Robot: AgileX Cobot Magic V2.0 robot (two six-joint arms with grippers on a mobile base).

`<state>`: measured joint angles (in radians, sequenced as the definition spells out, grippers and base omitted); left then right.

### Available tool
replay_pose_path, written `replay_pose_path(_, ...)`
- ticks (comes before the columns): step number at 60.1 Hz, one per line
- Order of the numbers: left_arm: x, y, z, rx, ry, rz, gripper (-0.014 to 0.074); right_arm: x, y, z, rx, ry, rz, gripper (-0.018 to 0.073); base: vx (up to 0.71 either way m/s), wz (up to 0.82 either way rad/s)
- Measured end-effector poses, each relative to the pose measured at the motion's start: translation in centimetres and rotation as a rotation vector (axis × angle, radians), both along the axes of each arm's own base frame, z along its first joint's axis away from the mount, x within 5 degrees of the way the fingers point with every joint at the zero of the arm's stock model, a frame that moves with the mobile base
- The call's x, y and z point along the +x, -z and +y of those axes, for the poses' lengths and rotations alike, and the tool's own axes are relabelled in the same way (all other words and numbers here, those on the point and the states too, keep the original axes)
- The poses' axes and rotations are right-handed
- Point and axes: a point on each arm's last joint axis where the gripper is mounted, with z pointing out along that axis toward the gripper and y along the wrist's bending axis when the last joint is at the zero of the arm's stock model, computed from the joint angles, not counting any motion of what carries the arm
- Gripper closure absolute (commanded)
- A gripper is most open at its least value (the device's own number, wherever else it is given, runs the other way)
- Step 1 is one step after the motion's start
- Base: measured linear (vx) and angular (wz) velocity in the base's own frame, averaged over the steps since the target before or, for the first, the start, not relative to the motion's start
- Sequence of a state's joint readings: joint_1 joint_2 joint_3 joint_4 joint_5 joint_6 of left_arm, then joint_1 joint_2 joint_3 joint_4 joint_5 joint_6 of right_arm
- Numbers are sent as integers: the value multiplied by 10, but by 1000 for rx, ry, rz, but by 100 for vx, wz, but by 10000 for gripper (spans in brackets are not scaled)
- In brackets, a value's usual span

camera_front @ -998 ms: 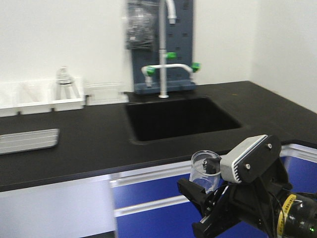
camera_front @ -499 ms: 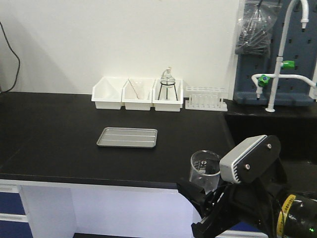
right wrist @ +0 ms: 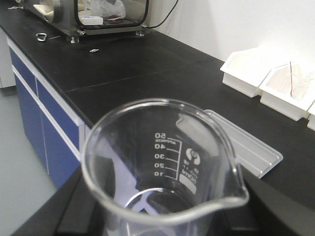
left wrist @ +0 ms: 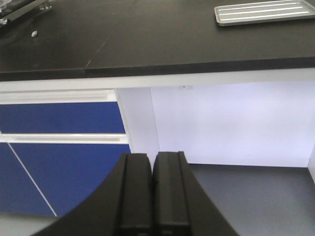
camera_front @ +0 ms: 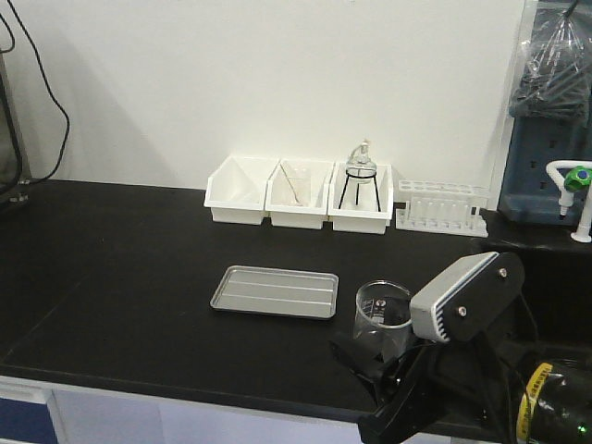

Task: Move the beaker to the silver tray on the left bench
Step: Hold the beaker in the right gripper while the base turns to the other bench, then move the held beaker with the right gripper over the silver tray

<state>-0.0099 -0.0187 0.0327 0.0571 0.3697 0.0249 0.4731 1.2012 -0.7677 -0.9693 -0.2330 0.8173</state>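
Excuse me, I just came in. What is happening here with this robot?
The robot's right gripper holds a small clear glass beaker upright, in front of the long black-topped bench. The beaker looks empty. The shallow silver metal tray lies on the bench to the left of it, with nothing in it, so the beaker is not yet delivered. The left gripper is shut on nothing, low in front of the blue cabinet drawers.

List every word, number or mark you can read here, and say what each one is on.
"50", "40", "30", "20", "10": scale printed on the beaker, seen mirrored through the glass.
"APPROX": small word by the 50 mark, also mirrored.
Round logo and white patch beside the scale: too blurred to read.
Small dark mark on the white panel under the bench: too small to read.
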Motion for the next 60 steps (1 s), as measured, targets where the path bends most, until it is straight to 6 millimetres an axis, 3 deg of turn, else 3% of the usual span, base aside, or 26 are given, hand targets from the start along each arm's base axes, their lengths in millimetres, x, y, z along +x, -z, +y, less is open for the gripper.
replay_pose_path(60,0,0,0,0,0,0,595,0,0,0,-1,1,0,460,28,-4)
